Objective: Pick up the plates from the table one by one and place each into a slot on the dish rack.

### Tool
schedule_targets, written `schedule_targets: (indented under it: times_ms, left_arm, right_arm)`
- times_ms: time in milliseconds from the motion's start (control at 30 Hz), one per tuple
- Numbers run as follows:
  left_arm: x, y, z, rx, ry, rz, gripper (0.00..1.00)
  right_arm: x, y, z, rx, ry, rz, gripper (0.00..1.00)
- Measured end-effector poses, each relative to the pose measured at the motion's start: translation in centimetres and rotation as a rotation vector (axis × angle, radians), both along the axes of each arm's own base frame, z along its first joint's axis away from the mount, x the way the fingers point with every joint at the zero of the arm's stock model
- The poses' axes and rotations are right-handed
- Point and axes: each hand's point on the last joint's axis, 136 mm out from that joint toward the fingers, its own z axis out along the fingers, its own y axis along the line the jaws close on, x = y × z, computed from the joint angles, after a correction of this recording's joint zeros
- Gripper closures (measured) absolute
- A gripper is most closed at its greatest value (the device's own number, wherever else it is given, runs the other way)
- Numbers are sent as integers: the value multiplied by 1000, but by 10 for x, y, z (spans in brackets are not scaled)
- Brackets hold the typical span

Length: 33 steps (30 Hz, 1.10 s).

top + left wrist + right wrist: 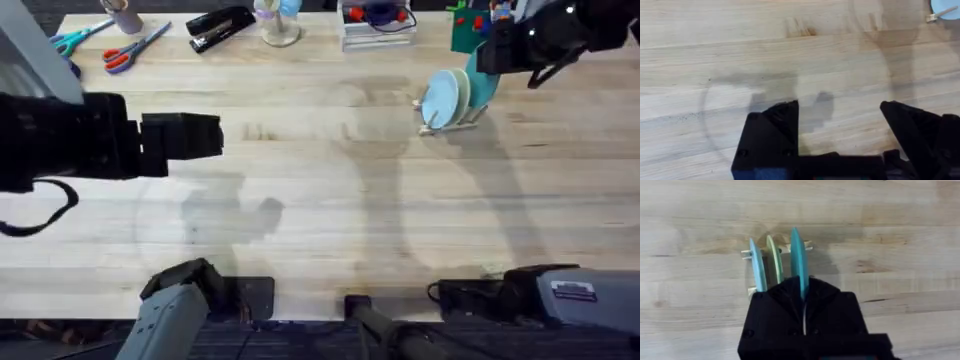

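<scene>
Directly above the dish rack (pixel 777 255), the right gripper (pixel 804 297) pinches the turquoise plate (pixel 797 260) by its upper rim, the plate on edge and parallel to the cream plate (pixel 774 260) already slotted beside it. Its lower edge seems to sit in the neighbouring slot, so release looks next. Well apart over the bare table (pixel 330 230), the left gripper (pixel 840 130) hangs with fingers spread, empty.

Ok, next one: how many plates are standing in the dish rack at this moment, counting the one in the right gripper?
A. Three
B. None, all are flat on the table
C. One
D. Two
A: the right wrist view shows three plates on edge in the dish rack, the light-blue plate, the cream plate and the turquoise plate, with the right gripper shut on the turquoise one.
</scene>
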Motion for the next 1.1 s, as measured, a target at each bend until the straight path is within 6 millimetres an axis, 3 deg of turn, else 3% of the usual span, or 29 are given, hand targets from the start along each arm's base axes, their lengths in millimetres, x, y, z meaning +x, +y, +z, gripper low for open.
schedule_targets:
  times_ms: [467, 767, 1100]
  left_arm:
    - [0, 0, 0, 0, 0, 0, 7]
    - [0, 0, 0, 0, 0, 0, 7]
    - [0, 0, 0, 0, 0, 0, 8]
  right_arm:
    - [0, 2, 0, 9, 2, 5, 971]
    - [2, 7, -16, 28, 47, 18, 971]
    - [2, 7, -18, 28, 52, 18, 971]
